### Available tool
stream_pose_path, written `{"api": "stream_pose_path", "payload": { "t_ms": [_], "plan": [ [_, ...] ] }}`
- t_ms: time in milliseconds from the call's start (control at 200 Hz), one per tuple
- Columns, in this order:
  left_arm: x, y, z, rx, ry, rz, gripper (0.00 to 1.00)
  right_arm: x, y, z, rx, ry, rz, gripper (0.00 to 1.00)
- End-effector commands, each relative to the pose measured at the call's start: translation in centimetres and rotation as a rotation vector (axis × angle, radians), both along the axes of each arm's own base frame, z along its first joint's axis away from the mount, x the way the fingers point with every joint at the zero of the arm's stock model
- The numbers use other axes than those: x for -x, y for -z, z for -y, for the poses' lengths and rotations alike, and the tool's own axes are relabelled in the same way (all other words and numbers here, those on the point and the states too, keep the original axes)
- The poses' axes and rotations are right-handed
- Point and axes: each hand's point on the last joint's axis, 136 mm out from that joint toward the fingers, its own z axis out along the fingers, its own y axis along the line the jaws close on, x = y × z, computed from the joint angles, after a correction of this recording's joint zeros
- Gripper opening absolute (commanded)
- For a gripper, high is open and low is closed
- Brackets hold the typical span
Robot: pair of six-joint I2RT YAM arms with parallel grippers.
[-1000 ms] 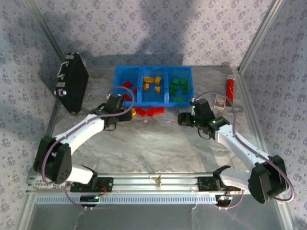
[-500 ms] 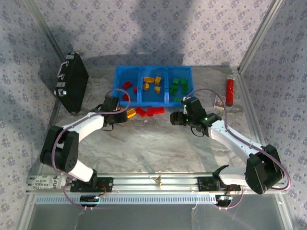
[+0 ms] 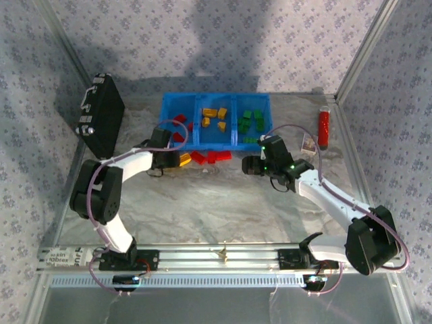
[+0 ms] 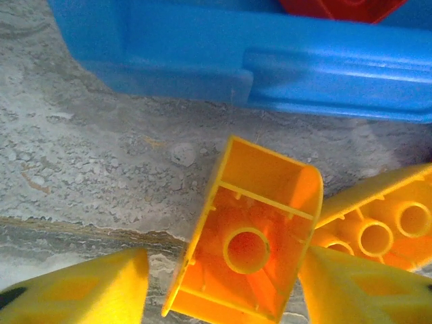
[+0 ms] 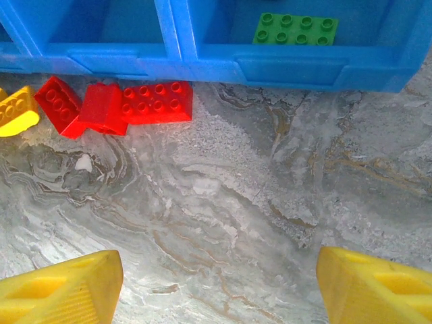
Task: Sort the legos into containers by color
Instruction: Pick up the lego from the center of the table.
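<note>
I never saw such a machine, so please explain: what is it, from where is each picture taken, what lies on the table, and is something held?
Two robot arms stand at a table. One camera looks down from above; one sits on each wrist, so its yellow fingers show at the bottom. On the table lie a blue tray with sorted bricks, loose red bricks, a black case and a red tube. The left gripper has a yellow-orange brick between its fingers, apparently unclamped. The right gripper is open, holding nothing.
</note>
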Motion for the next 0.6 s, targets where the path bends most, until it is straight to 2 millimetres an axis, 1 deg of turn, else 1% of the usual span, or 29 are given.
{"api": "stream_pose_path", "payload": {
  "t_ms": [0, 95, 140, 245, 360, 395, 445, 530, 595],
  "plan": [
    [-1.1, -0.7, -0.2, -0.016, 0.005, 0.022, 0.51, 0.2, 0.0, 0.5, -0.001, 0.016, -0.001, 0.78],
    [-1.4, -0.9, -0.4, -0.024, 0.003, 0.024, 0.38, 0.1, 0.0, 0.5, -0.002, 0.018, -0.001, 0.78],
    [-1.4, -1.3, -0.5, -0.025, 0.004, 0.03, 0.33, 0.1, -0.1, 0.4, -0.005, 0.017, 0.0, 0.78],
    [-1.0, -2.5, -0.6, -0.015, 0.003, 0.049, 0.28, 0.1, -0.1, 0.4, -0.007, 0.019, -0.002, 0.78],
    [0.1, -4.5, -0.8, -0.004, -0.016, 0.081, 0.23, 0.1, 0.1, 0.4, -0.008, 0.022, -0.003, 0.77],
    [0.5, -5.7, -0.6, 0.0, -0.014, 0.109, 0.23, 0.1, 0.1, 0.4, -0.007, 0.022, -0.003, 0.77],
    [1.1, -7.6, 0.3, -0.003, 0.013, 0.166, 0.23, 0.1, 0.2, 0.4, -0.007, 0.023, -0.003, 0.77],
    [2.1, -11.1, 2.7, 0.01, 0.083, 0.269, 0.23, -0.1, 0.2, 0.4, -0.007, 0.024, -0.003, 0.77],
    [2.1, -13.3, 4.3, 0.037, 0.118, 0.314, 0.23, -0.3, 0.1, 0.2, -0.013, 0.021, -0.001, 0.77]
  ]
}}
